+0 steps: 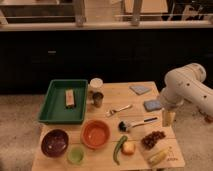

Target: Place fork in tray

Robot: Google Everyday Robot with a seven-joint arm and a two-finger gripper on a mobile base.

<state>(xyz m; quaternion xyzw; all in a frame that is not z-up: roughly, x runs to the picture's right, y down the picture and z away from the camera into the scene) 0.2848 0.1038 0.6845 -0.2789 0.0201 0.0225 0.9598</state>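
A cup (97, 99) is stood between the fork (118, 110) and the tray (56, 109), and the tool (168, 119) is held over the right edge of the bench (116, 92), its width not to be told.

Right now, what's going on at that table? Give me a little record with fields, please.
fork: lying on the table, right of the tray, not in it
tray: back left, holds a tan block
gripper: by the table's right edge, apart from the fork
near fork: metal cup, orange bowl, brush
task state: fork not yet placed
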